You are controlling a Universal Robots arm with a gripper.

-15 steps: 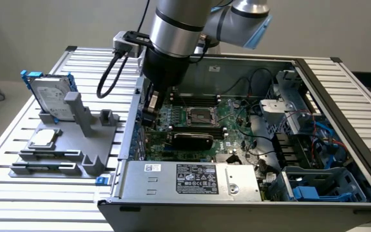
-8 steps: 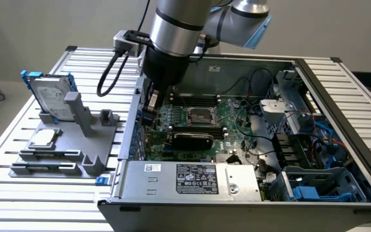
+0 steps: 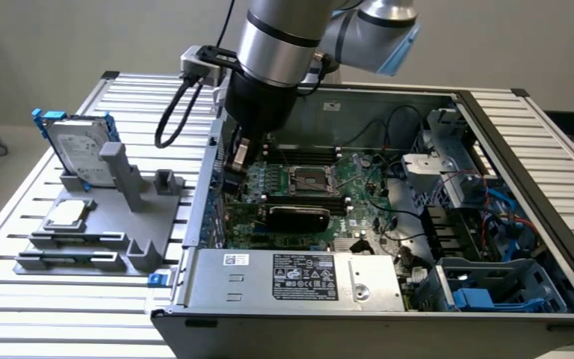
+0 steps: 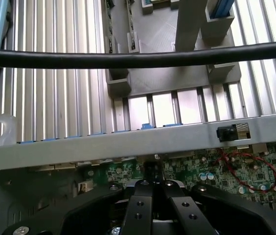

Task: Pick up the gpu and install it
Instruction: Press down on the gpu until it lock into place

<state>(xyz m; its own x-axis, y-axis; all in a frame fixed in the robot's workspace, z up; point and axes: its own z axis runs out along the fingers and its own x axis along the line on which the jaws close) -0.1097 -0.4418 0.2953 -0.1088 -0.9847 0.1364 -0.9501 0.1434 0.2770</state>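
The gpu stands on the green motherboard inside the open computer case, its black rounded shroud facing the exterior view. My gripper hangs inside the case close to the wall on the exterior view's left, just left of and slightly above the gpu. In the wrist view the black fingers meet at the gripper tip, shut, over the motherboard, and no card shows between them. The tips do not touch the gpu.
The case's metal wall runs right beside the fingertips. A grey fixture outside the case holds the silver hard drive with its blue frame and a square CPU chip. A black cable crosses the wrist view. The power supply fills the case's near end.
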